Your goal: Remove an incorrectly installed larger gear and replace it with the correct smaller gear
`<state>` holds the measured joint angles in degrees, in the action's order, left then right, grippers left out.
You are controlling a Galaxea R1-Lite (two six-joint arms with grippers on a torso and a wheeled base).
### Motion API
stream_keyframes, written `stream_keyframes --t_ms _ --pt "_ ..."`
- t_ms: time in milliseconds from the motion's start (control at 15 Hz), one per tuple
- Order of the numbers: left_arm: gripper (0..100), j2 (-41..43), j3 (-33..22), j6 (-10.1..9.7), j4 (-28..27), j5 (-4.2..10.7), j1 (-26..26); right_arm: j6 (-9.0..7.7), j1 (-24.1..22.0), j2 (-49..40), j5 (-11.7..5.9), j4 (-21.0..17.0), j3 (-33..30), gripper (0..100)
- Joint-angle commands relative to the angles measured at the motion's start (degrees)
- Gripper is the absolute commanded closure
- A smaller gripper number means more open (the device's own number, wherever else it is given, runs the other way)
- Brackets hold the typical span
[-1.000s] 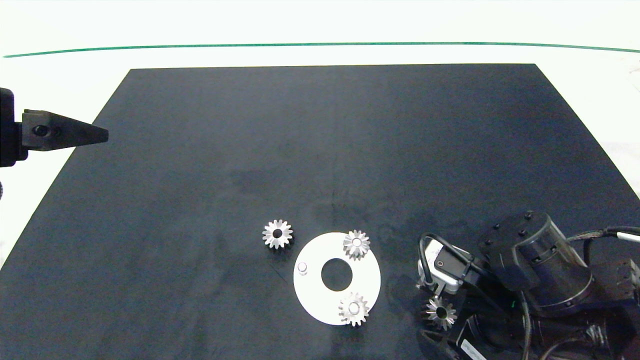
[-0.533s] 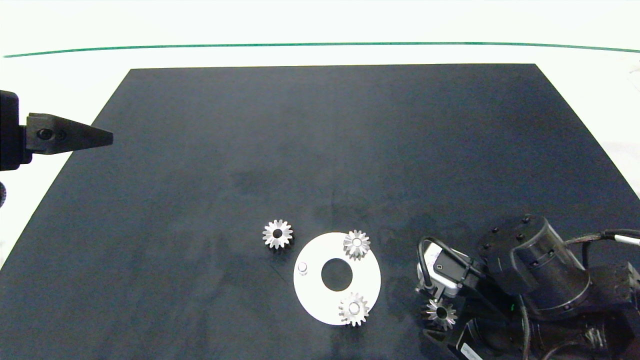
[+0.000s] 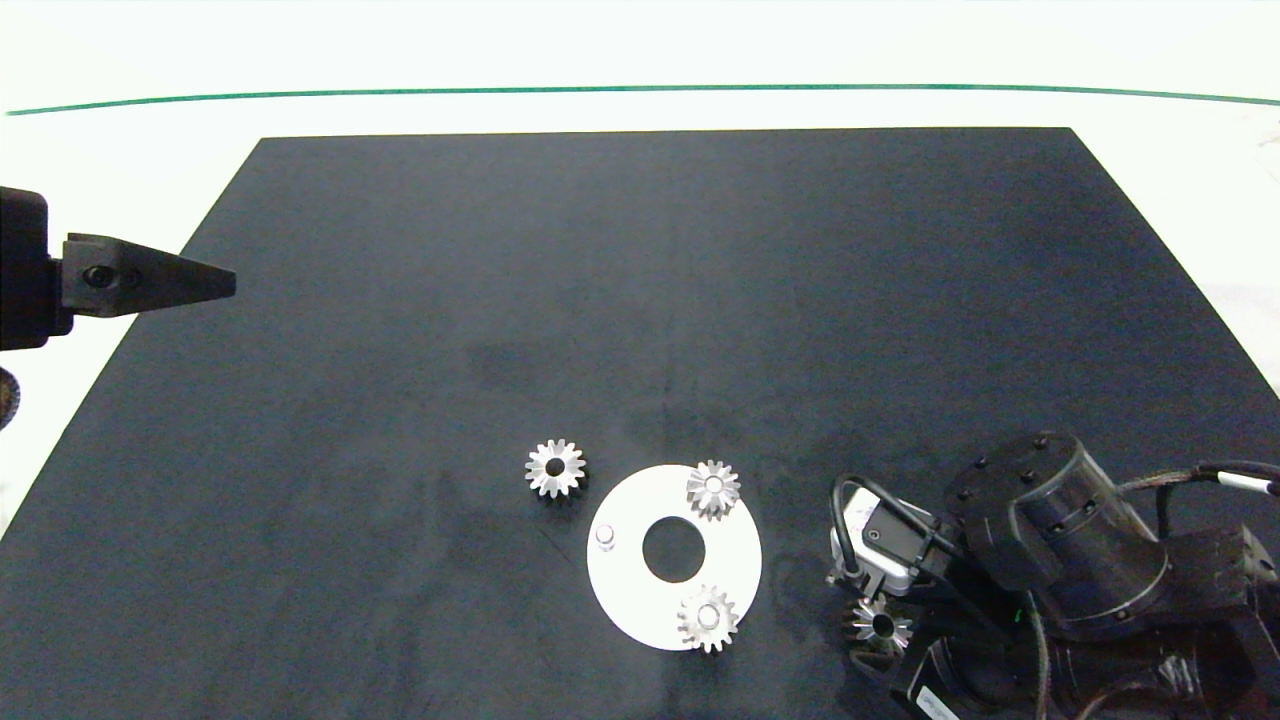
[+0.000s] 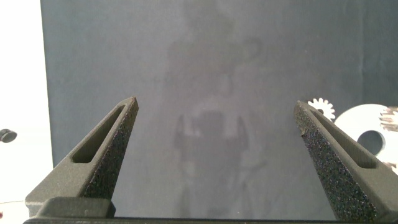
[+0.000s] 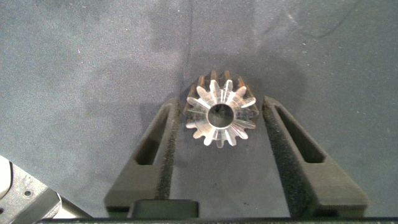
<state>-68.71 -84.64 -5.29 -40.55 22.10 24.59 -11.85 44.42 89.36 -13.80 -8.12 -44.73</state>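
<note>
Two gears sit on pegs of the white disc (image 3: 625, 600); its third peg (image 3: 605, 537) stands bare. Smaller gear (image 3: 882, 626) lies on the black mat (image 3: 640, 300), off the disc toward the right arm, waiting to be picked up. Right gripper (image 5: 221, 118) straddles it low, fingers a little apart, one pad touching the teeth, the other just clear, closing on it. Larger gear (image 3: 555, 467) lies on the mat just beside the disc, untouched. Left gripper (image 4: 217, 124) hangs wide open at the mat's left edge. Remaining: grasp the smaller gear with the right gripper and fit it on the bare peg.
</note>
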Motion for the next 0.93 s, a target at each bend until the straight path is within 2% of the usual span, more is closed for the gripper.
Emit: stream_keyframes --t_ms 67,467,800,933 --pt "0 -0.02 0.18 -0.07 -0.24 0.13 0.81 -0.10 -0.13 0.64 -0.09 -0.05 -0.01 54" --pt "0 0.06 0.18 -0.07 -0.24 0.13 0.90 0.69 0.05 0.91 0.00 -0.05 -0.01 66" --pt "0 0.24 0.18 -0.07 -0.24 0.13 1.25 3.15 1.19 0.29 -0.61 3.99 -0.27 69" --pt "0 0.24 0.18 -0.07 -0.15 0.13 1.16 3.32 2.16 -0.41 -0.70 5.75 -0.71 69"
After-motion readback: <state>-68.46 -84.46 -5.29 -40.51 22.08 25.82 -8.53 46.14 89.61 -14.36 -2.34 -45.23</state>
